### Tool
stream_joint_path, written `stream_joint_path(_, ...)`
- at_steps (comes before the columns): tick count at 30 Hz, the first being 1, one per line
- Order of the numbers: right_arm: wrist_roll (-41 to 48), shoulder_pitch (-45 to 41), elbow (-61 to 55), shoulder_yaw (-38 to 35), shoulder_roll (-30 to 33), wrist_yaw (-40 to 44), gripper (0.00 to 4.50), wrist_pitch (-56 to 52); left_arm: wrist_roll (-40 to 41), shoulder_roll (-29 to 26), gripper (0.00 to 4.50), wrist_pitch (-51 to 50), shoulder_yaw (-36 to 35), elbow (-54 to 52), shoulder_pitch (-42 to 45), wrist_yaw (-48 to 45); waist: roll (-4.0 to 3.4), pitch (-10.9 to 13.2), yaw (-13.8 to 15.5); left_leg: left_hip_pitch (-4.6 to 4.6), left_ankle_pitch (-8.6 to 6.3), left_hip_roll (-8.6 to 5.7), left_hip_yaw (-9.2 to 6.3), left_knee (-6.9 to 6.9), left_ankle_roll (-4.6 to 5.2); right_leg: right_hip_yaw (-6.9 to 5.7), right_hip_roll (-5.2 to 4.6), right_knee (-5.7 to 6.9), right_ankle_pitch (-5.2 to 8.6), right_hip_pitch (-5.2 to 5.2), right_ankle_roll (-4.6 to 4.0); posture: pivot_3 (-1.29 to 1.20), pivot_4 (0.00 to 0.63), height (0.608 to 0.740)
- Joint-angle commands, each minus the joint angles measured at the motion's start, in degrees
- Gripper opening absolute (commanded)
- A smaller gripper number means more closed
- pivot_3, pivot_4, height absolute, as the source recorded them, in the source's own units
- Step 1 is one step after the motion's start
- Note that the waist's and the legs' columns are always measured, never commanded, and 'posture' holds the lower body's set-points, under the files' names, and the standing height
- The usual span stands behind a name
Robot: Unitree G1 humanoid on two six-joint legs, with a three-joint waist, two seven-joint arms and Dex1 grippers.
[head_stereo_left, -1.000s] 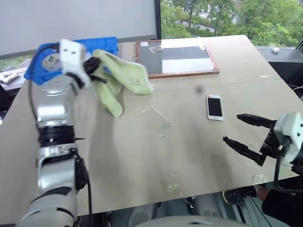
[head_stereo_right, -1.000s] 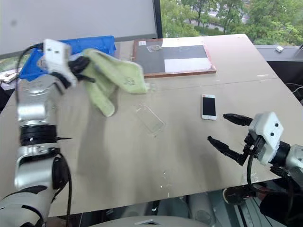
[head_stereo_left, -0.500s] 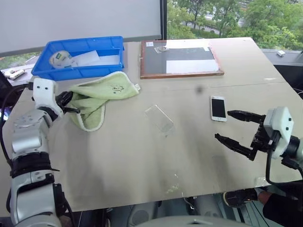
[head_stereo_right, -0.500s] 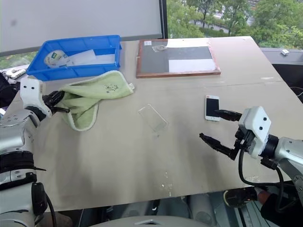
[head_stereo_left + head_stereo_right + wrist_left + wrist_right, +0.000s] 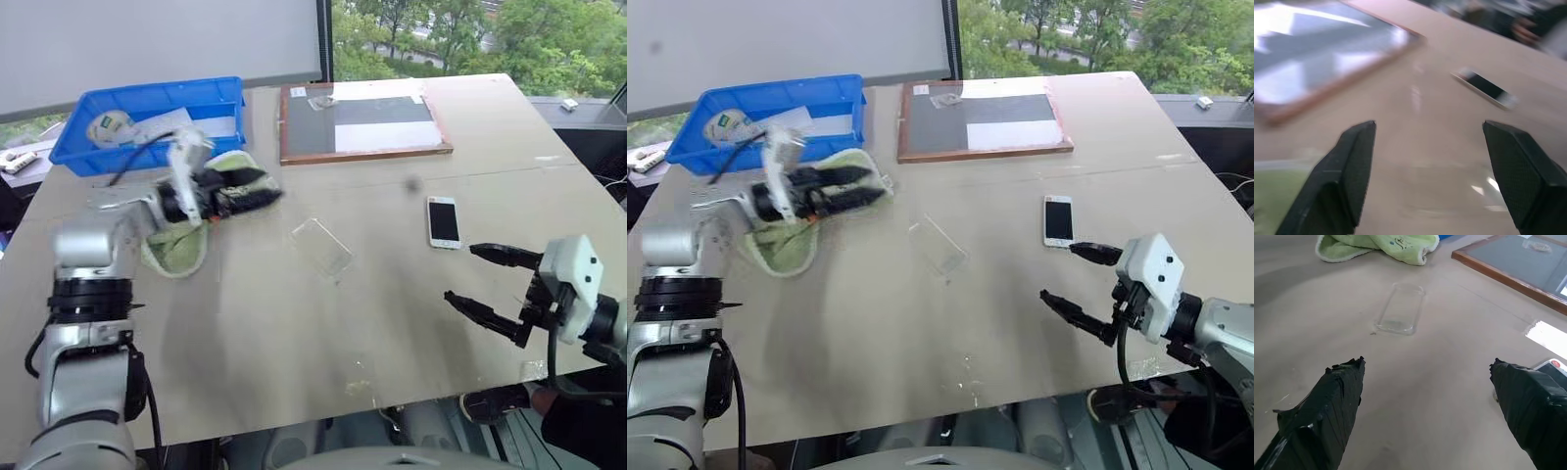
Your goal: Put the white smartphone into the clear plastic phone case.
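Left gripper [image 5: 838, 186] has let go the green cloth [image 5: 784, 245], fingers now wide and empty. Right gripper [image 5: 492, 286] hangs wide open, empty, beside white smartphone [image 5: 443, 221]. Clear plastic phone case [image 5: 321, 246] lies uncovered left of phone; insertion not yet begun.

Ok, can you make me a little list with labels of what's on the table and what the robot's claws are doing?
phone: white flat smartphone, lying on the table, untouched
case: clear plastic phone case, empty, apart from the phone
cloth: green fabric towel, lying on the table
left claw: open, over the towel
right claw: open, empty, near the phone
bin: blue plastic bin
board: dark wood-framed board
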State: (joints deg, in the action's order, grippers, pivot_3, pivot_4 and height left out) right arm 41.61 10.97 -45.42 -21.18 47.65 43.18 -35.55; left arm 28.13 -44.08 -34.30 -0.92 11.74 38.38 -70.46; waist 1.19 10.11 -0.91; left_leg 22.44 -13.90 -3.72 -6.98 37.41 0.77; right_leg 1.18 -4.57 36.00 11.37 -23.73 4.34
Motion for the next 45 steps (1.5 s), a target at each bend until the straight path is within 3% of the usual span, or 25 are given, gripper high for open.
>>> stream_joint_path(1,1.0,1.0,-2.9,-2.3,0.5,0.0,4.50,0.5,-7.5,-0.1,3.62,12.2,9.4,2.8,1.9,-11.2,-0.01,0.0,0.0,-0.02,0.00,0.01,0.03,-0.02,0.00,0.03,0.01,0.01,0.00,0.00,-0.01,0.00,0.150,0.740)
stream_joint_path(6,1.1,4.5,-5.3,-4.8,0.2,0.3,4.50,1.2,-16.9,4.2,3.62,30.9,17.2,17.6,7.3,-18.7,-0.01,0.0,0.5,0.02,0.00,0.01,0.04,0.01,0.01,0.03,0.00,-0.01,-0.01,0.01,-0.02,0.00,0.150,0.740)
stream_joint_path(12,-0.1,7.6,-7.2,-7.1,0.7,-0.9,4.50,0.3,-26.9,10.6,3.62,51.4,21.6,40.2,16.2,-19.5,0.01,0.0,1.0,0.12,0.00,-0.04,0.00,0.06,0.02,-0.01,-0.02,-0.05,-0.01,0.00,-0.01,0.00,0.150,0.740)
stream_joint_path(15,0.9,8.2,-8.4,-7.9,0.8,-1.9,4.50,-0.6,-30.1,12.2,2.46,57.3,22.5,46.9,18.1,-20.4,0.00,0.0,0.9,0.11,-0.01,-0.05,0.02,0.06,0.03,0.00,-0.03,-0.05,-0.01,-0.01,0.00,0.00,0.150,0.740)
stream_joint_path(19,1.3,9.5,-9.7,-9.0,0.3,-3.7,4.50,-1.8,-29.1,12.8,0.95,53.7,20.9,45.3,16.1,-21.1,0.01,0.0,0.6,0.11,-0.01,-0.03,0.00,0.06,0.03,-0.01,-0.02,-0.04,0.00,0.00,0.01,0.00,0.150,0.740)
stream_joint_path(21,-0.1,9.6,-9.9,-8.9,-0.3,-6.4,4.50,-2.7,-29.4,12.1,0.09,47.5,20.9,37.9,12.4,-18.9,0.00,0.0,0.4,0.08,-0.01,-0.03,-0.02,0.06,0.04,-0.02,-0.02,-0.02,0.00,0.03,0.02,0.00,0.150,0.740)
stream_joint_path(26,-0.5,9.0,-12.1,-5.7,-2.7,-13.5,4.50,-5.5,-25.4,10.9,0.04,19.0,18.1,4.1,-0.6,-11.4,-0.12,-0.1,0.3,-0.04,-0.01,0.00,-0.18,0.06,0.04,0.11,-0.03,0.13,0.01,0.06,0.02,0.00,0.150,0.740)
stream_joint_path(30,-0.6,5.9,-10.9,-2.3,-3.7,-17.5,4.50,-7.5,-24.0,11.4,0.04,7.7,17.8,-9.8,-4.9,-6.9,-0.10,-0.1,0.6,-0.02,-0.01,-0.02,-0.29,0.09,0.04,0.09,-0.03,0.13,0.07,0.06,0.13,0.00,0.150,0.740)
stream_joint_path(33,-1.9,2.6,-8.6,0.3,-3.8,-19.1,4.50,-8.5,-23.5,13.5,0.04,2.6,18.4,-11.5,-4.5,-3.6,-0.10,-0.1,0.6,-0.06,0.00,0.00,-0.24,0.10,0.04,0.07,0.00,0.15,0.13,0.06,0.22,0.00,0.150,0.740)
stream_joint_path(37,-8.6,0.2,-7.3,4.3,-2.0,-23.1,4.50,-10.6,-25.0,14.3,0.04,3.1,21.3,-10.1,-3.7,-1.7,-0.12,-0.1,0.4,-0.11,0.00,0.00,-0.02,0.09,0.04,0.07,0.02,0.21,0.15,0.06,0.24,0.00,0.150,0.740)
stream_joint_path(45,-7.1,-4.3,-6.8,6.1,-5.9,-26.1,4.50,-15.6,-25.5,17.4,0.04,7.7,24.0,-7.2,-3.4,0.0,-0.12,-0.1,1.0,-0.05,0.00,-0.04,0.00,0.09,0.04,0.09,-0.02,0.15,0.04,0.05,0.05,0.00,0.150,0.740)
